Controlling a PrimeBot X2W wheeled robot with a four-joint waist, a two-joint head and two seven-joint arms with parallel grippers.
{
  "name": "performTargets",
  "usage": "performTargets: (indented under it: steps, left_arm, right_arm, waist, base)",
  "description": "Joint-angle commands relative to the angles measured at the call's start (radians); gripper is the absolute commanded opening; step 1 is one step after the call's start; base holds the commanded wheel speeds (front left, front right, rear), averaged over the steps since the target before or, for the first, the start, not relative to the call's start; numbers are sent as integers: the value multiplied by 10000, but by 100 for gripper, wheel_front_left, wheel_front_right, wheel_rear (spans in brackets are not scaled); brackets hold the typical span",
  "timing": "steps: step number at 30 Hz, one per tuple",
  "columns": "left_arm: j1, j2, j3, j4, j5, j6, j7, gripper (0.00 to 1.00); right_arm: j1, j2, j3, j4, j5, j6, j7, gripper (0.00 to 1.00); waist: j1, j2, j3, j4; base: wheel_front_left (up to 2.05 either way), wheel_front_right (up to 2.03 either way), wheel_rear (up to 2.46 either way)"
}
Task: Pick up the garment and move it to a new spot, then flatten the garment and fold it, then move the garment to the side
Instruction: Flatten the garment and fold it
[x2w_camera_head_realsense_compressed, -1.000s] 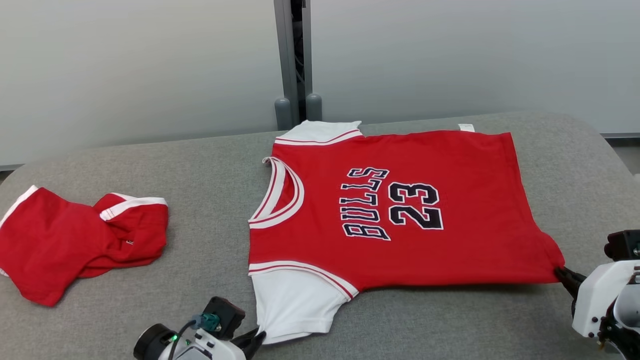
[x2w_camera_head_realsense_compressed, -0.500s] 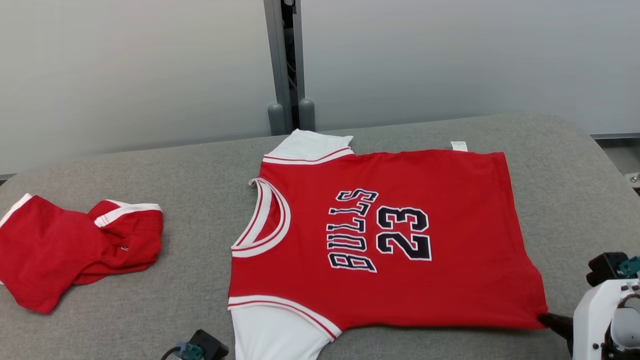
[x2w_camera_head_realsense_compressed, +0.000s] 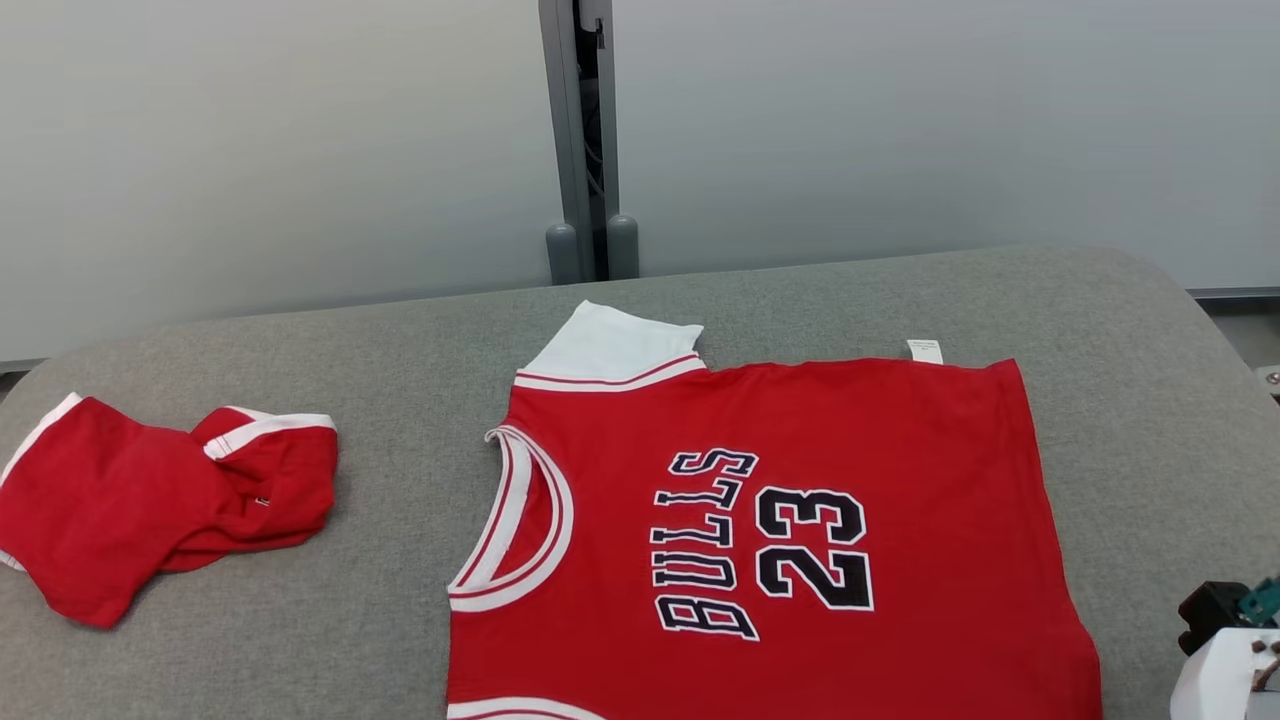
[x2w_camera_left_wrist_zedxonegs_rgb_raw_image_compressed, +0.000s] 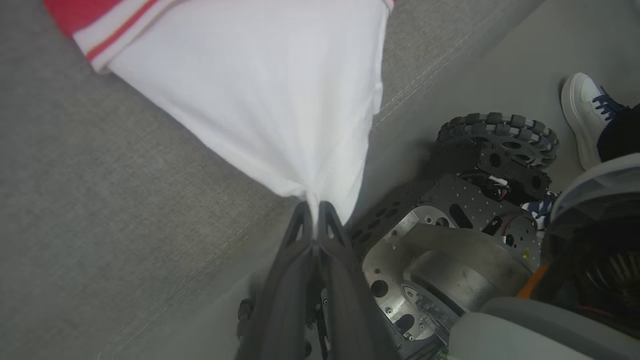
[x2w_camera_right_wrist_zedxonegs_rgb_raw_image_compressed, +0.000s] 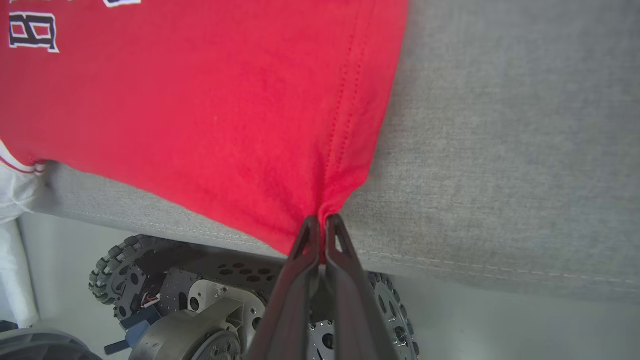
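This looks like the flattening step: the shirt (x2w_camera_head_realsense_compressed: 760, 540) lies spread on the table (x2w_camera_head_realsense_compressed: 300, 360), running away from the left gripper (x2w_camera_left_wrist_zedxonegs_rgb_raw_image_compressed: 314, 212), clamped tight on the tip of its white sleeve (x2w_camera_left_wrist_zedxonegs_rgb_raw_image_compressed: 260, 100), and the right gripper (x2w_camera_right_wrist_zedxonegs_rgb_raw_image_compressed: 322, 222), clamped on a red hem corner (x2w_camera_right_wrist_zedxonegs_rgb_raw_image_compressed: 345, 190). Next, those corners probably need laying down taut, then releasing and regripping for the fold. The wrist views show both pinches at the table's edge, while the head view shows the smooth chest and a crumpled red garment (x2w_camera_head_realsense_compressed: 170, 500) well out on the left gripper's side.
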Motion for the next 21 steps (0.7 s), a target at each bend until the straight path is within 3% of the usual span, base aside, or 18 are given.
performTargets:
  steps: [1, 21]
  left_arm:
    - [157, 113, 31, -131, -133, 48, 112, 0]
    - [-1016, -299, 2318, -1224, -2244, 817, -280, 0]
  right_arm:
    - [192, -150, -91, -88, 93, 2, 114, 0]
    - [-122, 154, -1966, -786, -24, 2, -533, 0]
  waist:
    - [0, -1, 6, -15]
    - [0, -1, 455, -463]
  base:
    - [0, 0, 0]
    - [0, 0, 0]
